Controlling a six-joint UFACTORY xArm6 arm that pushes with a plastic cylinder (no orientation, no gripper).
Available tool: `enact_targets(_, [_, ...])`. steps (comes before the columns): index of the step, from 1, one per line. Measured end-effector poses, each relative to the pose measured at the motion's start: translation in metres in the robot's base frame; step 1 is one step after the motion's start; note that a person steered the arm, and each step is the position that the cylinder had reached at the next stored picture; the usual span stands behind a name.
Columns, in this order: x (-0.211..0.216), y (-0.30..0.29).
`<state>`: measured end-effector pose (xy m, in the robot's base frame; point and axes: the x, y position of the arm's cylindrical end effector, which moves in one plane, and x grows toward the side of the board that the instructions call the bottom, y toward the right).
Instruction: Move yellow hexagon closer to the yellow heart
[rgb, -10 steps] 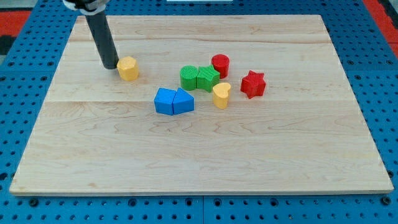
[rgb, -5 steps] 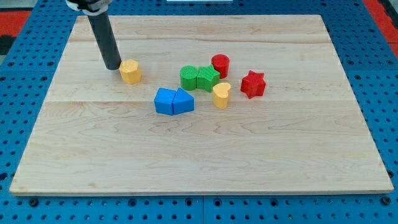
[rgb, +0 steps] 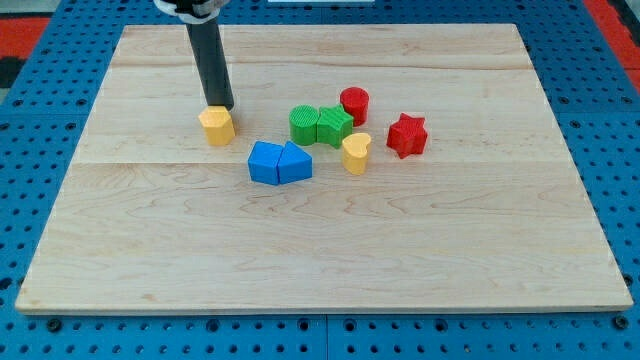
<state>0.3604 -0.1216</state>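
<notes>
On the wooden board (rgb: 150, 220), the yellow hexagon (rgb: 216, 126) sits left of centre with my tip (rgb: 221, 106) touching its top edge; a bare rod, no jaws. Rightward lie two blue blocks (rgb: 279, 163), two green blocks (rgb: 320, 125), the yellow heart (rgb: 355, 153), a red cylinder (rgb: 354, 102) and a red star (rgb: 407, 135)

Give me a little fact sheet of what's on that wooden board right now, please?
board: wooden board on a blue pegboard base
rod: my tip sits at the upper edge of the yellow hexagon, touching or nearly so
target: yellow heart, to the view's right of the hexagon
in between: two blue blocks side by side, touching
green: green round block and green star, touching
red: red cylinder; red star at the view's right
</notes>
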Motion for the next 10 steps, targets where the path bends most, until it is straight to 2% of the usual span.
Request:
enact_targets(2, [0.043,0.008])
enact_targets(3, [0.049,-0.028])
enact_targets(5, [0.094,-0.035])
enact_targets(6, [0.097,-0.07])
enact_targets(7, [0.121,-0.093])
enact_targets(9, [0.127,-0.007])
enact_targets(10, [0.134,0.017])
